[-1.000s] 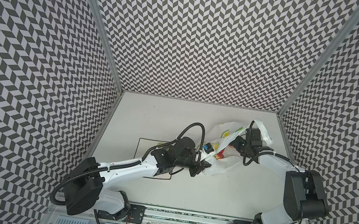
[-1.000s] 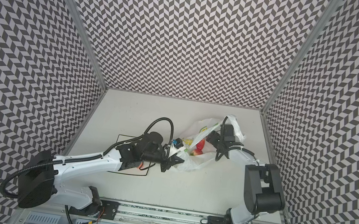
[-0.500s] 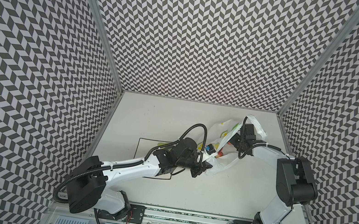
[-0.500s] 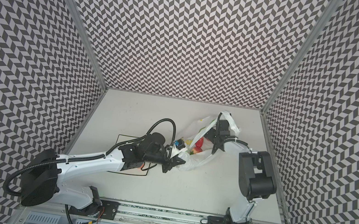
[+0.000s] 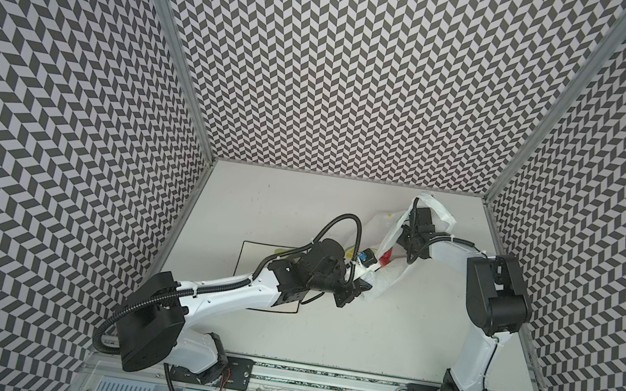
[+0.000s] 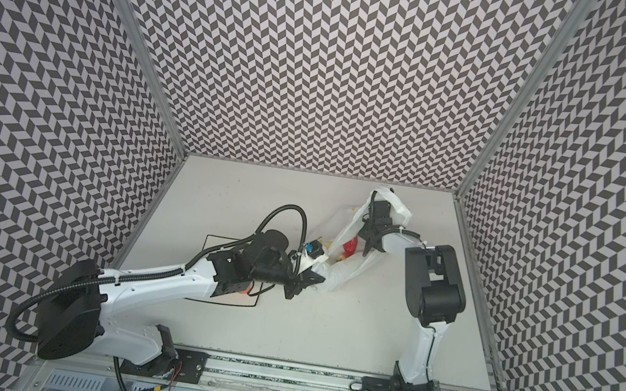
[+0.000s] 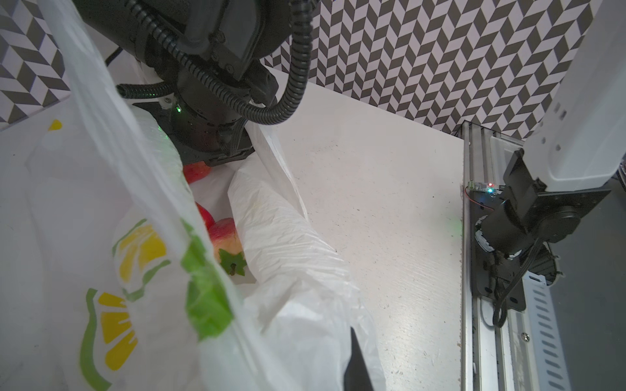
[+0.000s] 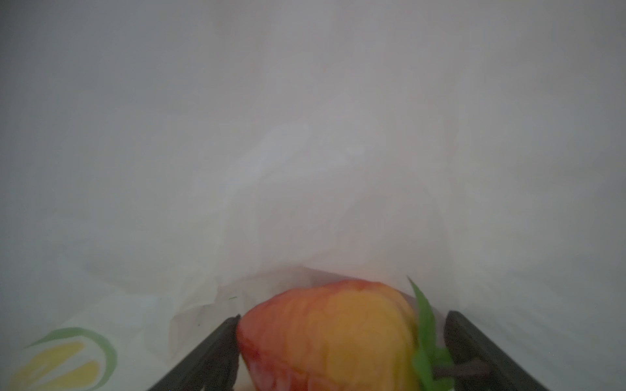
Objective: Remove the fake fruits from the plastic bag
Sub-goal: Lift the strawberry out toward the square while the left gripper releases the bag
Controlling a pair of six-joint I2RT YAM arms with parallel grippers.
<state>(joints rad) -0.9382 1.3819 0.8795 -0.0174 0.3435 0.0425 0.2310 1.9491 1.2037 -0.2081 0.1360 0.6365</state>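
The plastic bag [image 5: 386, 285] [image 6: 341, 276], white with lemon prints, lies right of centre in both top views. My left gripper [image 5: 358, 291] [image 6: 313, 282] is shut on its near edge; one dark finger [image 7: 355, 369] shows against the film. My right gripper [image 8: 342, 318] reaches inside the bag [image 8: 305, 135], open, straddling an orange-yellow fake fruit [image 8: 332, 338] with a green leaf. One finger touches the fruit, and a sliver of gap shows at the other. Red fake fruits [image 5: 387, 255] [image 6: 350, 245] [image 7: 223, 237] lie in the bag's mouth.
A black-rimmed square plate [image 5: 242, 261] [image 6: 207, 244] lies left of the bag, mostly under my left arm. A bit of pale green [image 5: 281, 249] shows on it. A metal rail [image 5: 317, 378] runs along the front edge. Patterned walls close in the other sides.
My right gripper has pushed leftward, deeper into the bag, and that arm's elbow has swung up and inward. The left gripper keeps its hold on the bag's edge, hardly moving.
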